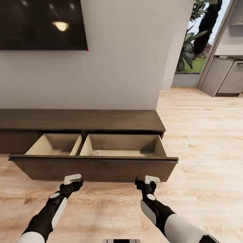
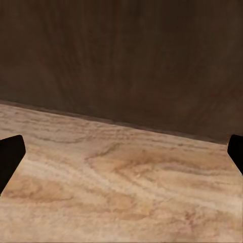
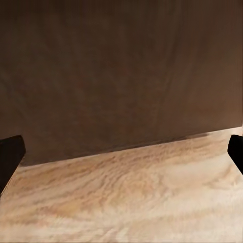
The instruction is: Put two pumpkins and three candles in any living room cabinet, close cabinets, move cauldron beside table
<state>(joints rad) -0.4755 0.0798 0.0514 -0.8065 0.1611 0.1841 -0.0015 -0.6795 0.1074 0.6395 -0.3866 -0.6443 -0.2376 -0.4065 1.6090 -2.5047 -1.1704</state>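
The cabinet (image 1: 81, 119) runs along the wall across the middle left of the head frame. Its wide drawer (image 1: 94, 167) is pulled out, and 2 pale compartments are visible inside; the top of a pale candle just shows in the right one. The left gripper (image 1: 75, 182) is at the lower left, just in front of the drawer front, close to the floor (image 1: 202, 135). The right gripper (image 1: 148, 184) is at the lower centre-right, also just before the drawer front. In both wrist frames the dark fingertips (image 2: 10, 154) (image 3: 10, 152) stand far apart with nothing between them, so both jaws are released. A dark screen (image 1: 40, 23) hangs on the wall at the upper left.
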